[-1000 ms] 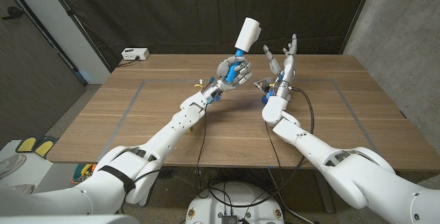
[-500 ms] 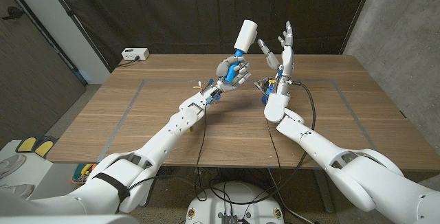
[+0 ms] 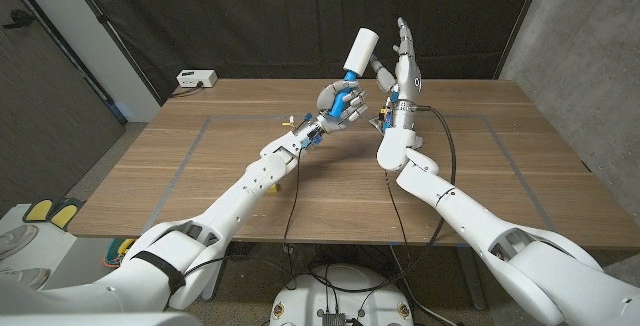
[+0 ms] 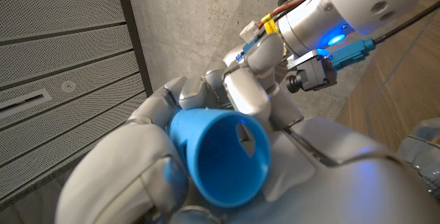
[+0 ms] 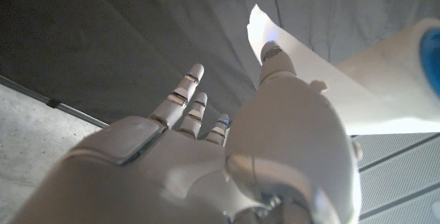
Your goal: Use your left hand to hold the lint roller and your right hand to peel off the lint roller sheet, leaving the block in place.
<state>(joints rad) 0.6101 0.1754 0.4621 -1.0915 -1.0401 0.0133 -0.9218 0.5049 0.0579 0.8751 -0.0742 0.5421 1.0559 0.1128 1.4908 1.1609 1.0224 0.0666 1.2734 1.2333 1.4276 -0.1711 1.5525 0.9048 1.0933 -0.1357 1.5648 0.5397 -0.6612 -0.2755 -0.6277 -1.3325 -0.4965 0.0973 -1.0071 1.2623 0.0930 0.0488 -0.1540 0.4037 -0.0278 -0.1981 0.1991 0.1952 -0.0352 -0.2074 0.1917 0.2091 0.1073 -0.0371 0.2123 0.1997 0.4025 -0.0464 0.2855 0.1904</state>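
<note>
Aloft over the table [image 3: 250, 166], the roller [image 3: 358, 51] sits gripped by its blue handle in the left hand [image 3: 338, 103]. Beside its white sheets, the right hand [image 3: 402, 61] is spread and empty; next it must pinch a sheet edge.

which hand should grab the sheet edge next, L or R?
Right. The left hand already grips the lint roller by its blue handle and holds it up off the table. The right hand is raised beside the white roll, fingers apart and holding nothing; in its wrist view a thumb sits at the sheet.
</note>
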